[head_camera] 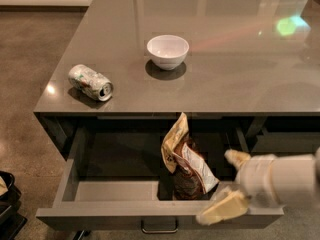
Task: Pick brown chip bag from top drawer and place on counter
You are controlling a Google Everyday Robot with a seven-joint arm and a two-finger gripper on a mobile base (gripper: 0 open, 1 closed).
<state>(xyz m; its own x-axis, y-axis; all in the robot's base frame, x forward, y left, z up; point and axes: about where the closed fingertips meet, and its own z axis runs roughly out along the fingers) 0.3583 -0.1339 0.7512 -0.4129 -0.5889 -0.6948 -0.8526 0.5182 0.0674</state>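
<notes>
Lower right, my cream gripper (219,186) stands open beside the crinkled tan-brown chip bag (184,160) in the grey drawer (120,213); glossy grey-brown stone counter (230,79) above, mottled brown floor (25,59) left.

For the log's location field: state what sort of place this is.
Probably a kitchen or break room: a stone-like counter with drawers under it, a white bowl and crushed can on top, a chip bag in the open top drawer. The gripper, fingers open, hovers at the drawer's right front.
</notes>
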